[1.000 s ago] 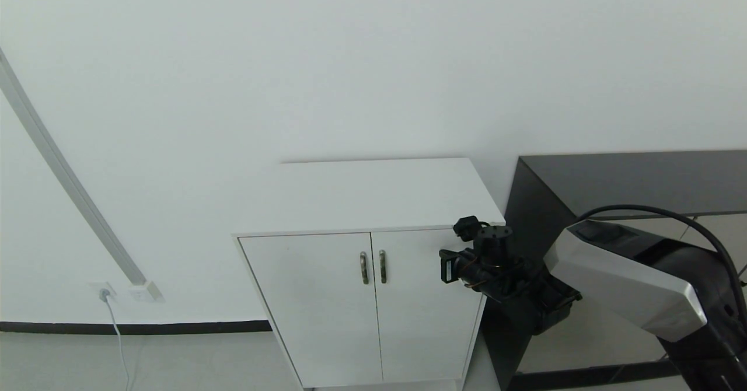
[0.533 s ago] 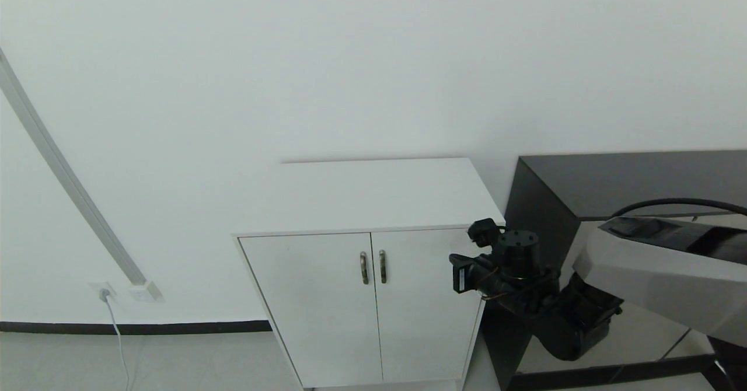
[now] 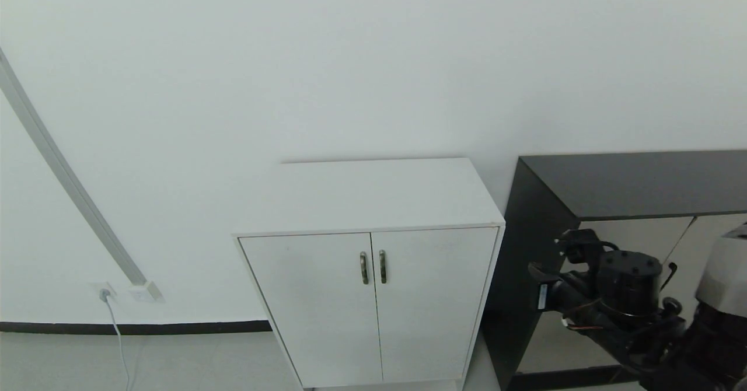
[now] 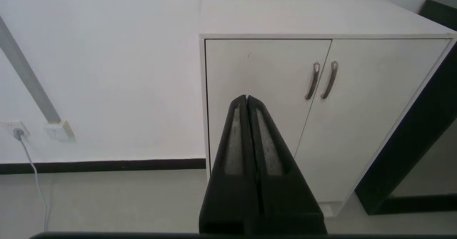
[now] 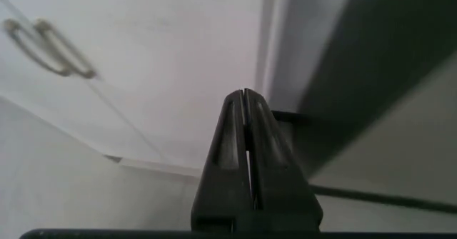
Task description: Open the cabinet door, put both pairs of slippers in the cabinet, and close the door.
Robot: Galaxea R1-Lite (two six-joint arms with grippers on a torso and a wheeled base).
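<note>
Your right hand [image 5: 245, 107] is pressed shut with nothing between its fingers. It hangs low in front of the dark side panel of the black cabinet [image 3: 630, 181], near the right edge of the white cabinet [image 3: 373, 198]. Your left hand [image 4: 246, 110] is closed and empty too, facing the cabinet front from farther back. Both doors [image 3: 432, 303] are closed, and the handles [image 3: 364, 267] sit side by side at the centre seam.

Wears a silver-grey forearm shell [image 3: 722, 268], thin reddish wires [image 3: 578, 325] beside a black cylindrical wrist housing [image 3: 633, 271]. Ends in matte black tapered left pincer [image 4: 247, 98] and right pincer [image 5: 245, 93].
</note>
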